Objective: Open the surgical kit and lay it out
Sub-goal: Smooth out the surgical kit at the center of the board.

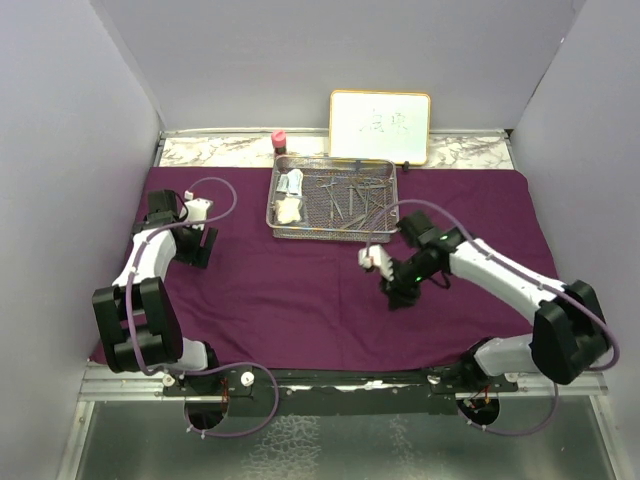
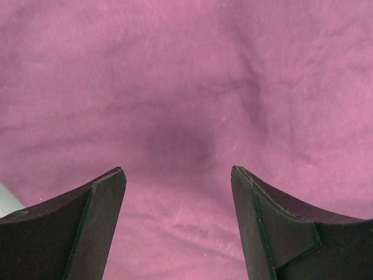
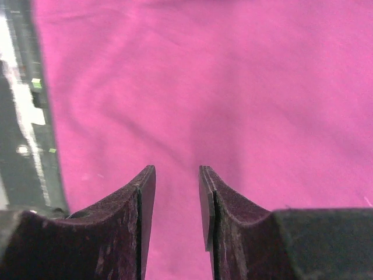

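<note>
Spread wide at the left gripper (image 2: pixel 178 172), nothing between the jaws, only the purple cloth wrap (image 2: pixel 186 87) close beneath. Parted just narrowly at the right gripper (image 3: pixel 176 169), likewise gripping nothing, low over the same cloth; contact not discernible. With the wrap already lying flat as a work field, likely withdrawing the right arm. Farther out than both grippers, nearer the right one, resting on the wrap: the wire-mesh tray (image 1: pixel 333 236), forceps and clamps (image 1: pixel 350 200) and gauze (image 1: pixel 289 209) still inside.
</note>
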Action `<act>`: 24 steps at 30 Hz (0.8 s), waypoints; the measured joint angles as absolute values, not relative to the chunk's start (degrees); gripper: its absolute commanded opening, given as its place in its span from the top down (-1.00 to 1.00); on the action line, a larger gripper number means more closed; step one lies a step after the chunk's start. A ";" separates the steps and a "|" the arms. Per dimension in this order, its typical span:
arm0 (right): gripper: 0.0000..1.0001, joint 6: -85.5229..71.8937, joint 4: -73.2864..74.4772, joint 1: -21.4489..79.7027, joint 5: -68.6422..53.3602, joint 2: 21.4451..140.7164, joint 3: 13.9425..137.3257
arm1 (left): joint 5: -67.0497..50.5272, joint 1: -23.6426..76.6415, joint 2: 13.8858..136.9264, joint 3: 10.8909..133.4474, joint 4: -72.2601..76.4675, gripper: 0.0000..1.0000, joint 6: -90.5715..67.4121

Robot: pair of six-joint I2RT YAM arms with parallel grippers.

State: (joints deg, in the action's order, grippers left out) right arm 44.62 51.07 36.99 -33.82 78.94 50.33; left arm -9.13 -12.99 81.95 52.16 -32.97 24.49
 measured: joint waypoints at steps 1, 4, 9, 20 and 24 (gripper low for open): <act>0.26 45.25 51.31 32.58 -33.30 77.69 50.30 | -8.32 -12.99 81.36 51.44 -33.04 -0.52 25.10; 0.26 47.18 52.01 22.98 -31.68 75.07 50.17 | -6.26 -13.02 79.68 49.36 -33.45 -0.52 26.81; 0.25 53.41 54.72 4.86 -28.64 73.97 49.01 | -3.68 -13.06 76.64 46.81 -34.85 -0.52 29.45; 0.25 70.17 58.76 -30.20 -24.29 84.90 49.01 | -0.86 -15.07 73.23 41.98 -36.16 -0.53 34.39; 0.25 74.19 59.13 -36.77 -22.46 85.32 48.86 | -0.34 -15.38 73.23 39.46 -36.58 -0.53 35.83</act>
State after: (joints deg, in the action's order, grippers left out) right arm 74.19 59.13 -36.77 -22.46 85.32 48.86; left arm -0.34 -15.38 73.23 39.46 -36.58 35.83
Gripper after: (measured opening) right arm 0.373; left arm 0.762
